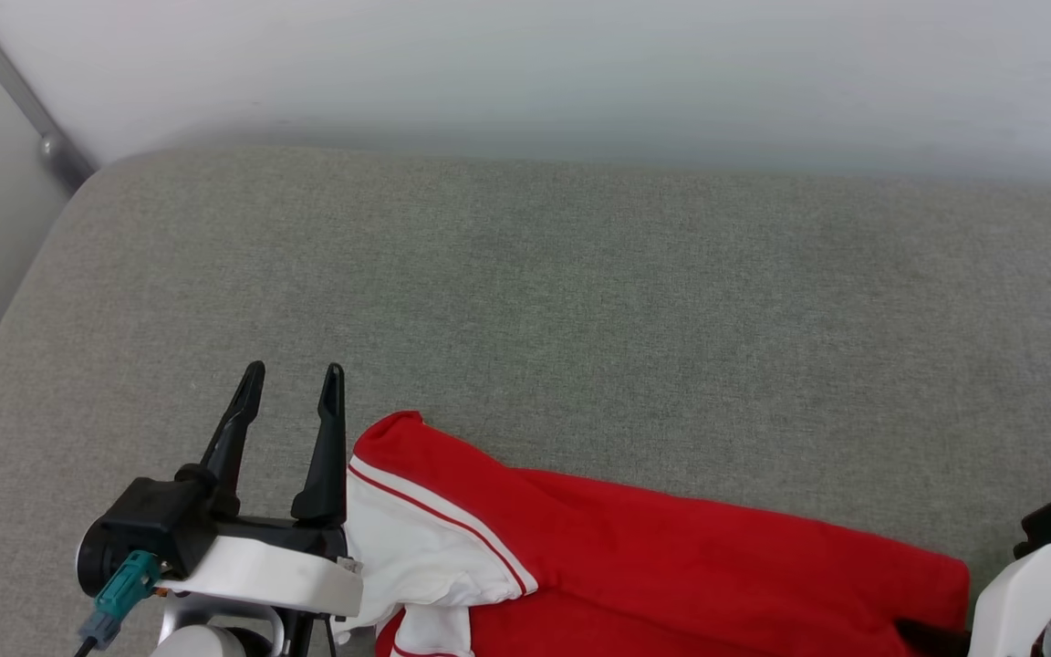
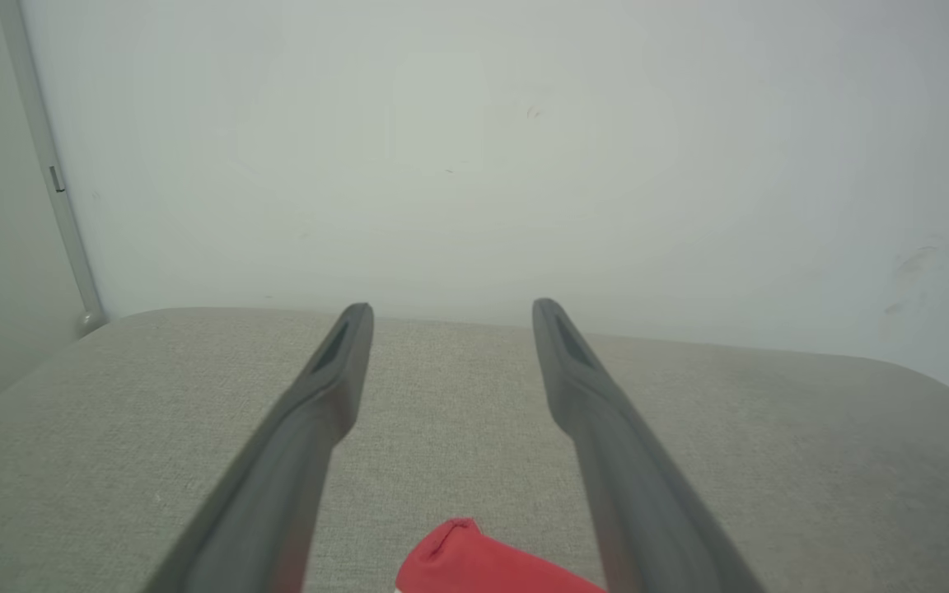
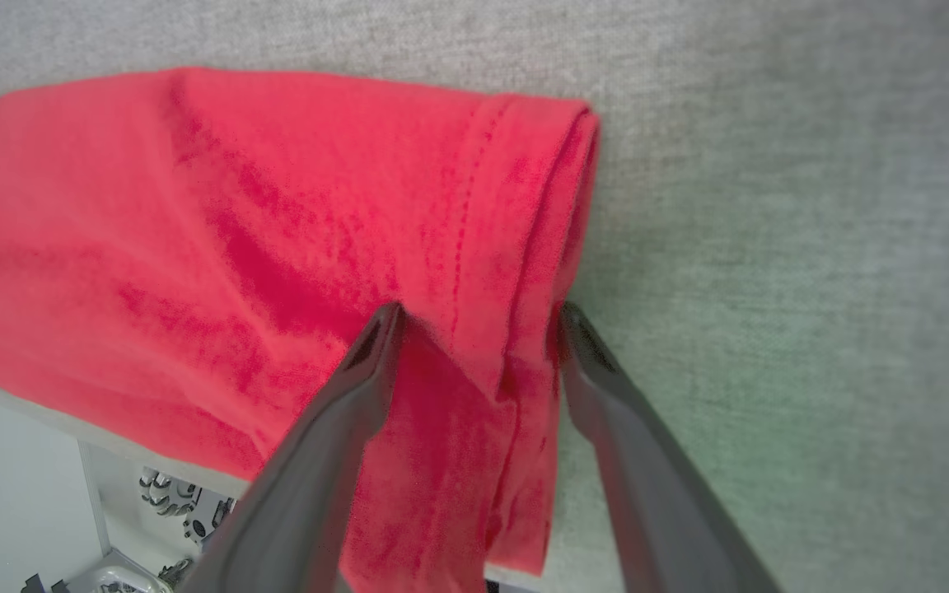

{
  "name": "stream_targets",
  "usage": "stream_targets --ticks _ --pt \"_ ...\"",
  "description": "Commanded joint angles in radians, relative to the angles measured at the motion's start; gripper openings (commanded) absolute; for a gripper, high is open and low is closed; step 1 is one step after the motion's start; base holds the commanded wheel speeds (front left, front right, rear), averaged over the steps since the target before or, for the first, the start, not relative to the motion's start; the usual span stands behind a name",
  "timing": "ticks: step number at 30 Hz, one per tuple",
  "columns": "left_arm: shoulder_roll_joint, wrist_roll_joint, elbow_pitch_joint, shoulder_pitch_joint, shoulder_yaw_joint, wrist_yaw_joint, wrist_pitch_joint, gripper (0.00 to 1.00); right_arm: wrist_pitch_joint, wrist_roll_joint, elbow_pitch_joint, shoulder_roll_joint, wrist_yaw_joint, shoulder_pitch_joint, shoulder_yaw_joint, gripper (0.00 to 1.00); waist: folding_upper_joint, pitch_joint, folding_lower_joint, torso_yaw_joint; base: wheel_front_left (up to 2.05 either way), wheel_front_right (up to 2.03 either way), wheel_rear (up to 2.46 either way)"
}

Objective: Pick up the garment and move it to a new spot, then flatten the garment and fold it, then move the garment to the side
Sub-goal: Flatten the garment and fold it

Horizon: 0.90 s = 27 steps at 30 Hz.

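Note:
The garment [image 1: 671,557] lies bunched along the near edge of the grey fabric surface [image 1: 580,301], red body toward the right and a white sleeve [image 1: 407,547] with a red stripe toward the left. My left gripper [image 1: 295,367] stands open just left of the sleeve, with nothing between its fingers. In the left wrist view a red corner of the garment [image 2: 474,564] shows low between the fingers of the left gripper [image 2: 451,306]. My right gripper [image 3: 481,309] is open, its fingers straddling the stitched hem of the garment [image 3: 236,231]. The chest lettering is hidden.
A pale wall [image 1: 580,73] runs behind the surface, with a grey pole [image 1: 24,100] at the far left corner. The surface's rounded left edge [image 1: 5,319] drops away. Red cloth hangs over the near edge [image 3: 153,449] in the right wrist view. My right arm's white wrist [image 1: 1032,593] sits at the lower right.

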Motion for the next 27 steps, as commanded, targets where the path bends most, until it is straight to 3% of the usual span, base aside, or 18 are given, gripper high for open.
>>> stream_targets --ticks 1,15,20,27 --pt "-0.003 0.004 0.003 -0.014 0.005 -0.001 -0.004 1.0 0.004 0.011 0.038 0.023 0.0 0.006 0.03 0.0 0.0 0.004 -0.0001 0.001 0.0 0.0 0.0" --pt "0.025 0.017 0.065 0.066 0.008 0.043 0.016 1.0 -0.055 0.039 -0.013 -0.093 0.0 -0.058 0.061 0.0 0.0 -0.088 -0.0001 -0.064 0.0 0.0 0.0" --pt "0.027 0.007 0.073 0.095 0.008 0.053 0.025 1.0 -0.046 0.022 -0.001 -0.11 0.0 -0.065 -0.006 0.0 0.0 -0.115 -0.0001 -0.099 0.0 0.0 0.0" --pt "0.025 0.006 0.078 0.096 0.0 0.058 0.027 1.0 0.0 -0.029 -0.017 -0.117 0.0 -0.088 -0.182 0.0 0.0 -0.122 -0.0001 -0.127 0.0 0.0 0.0"
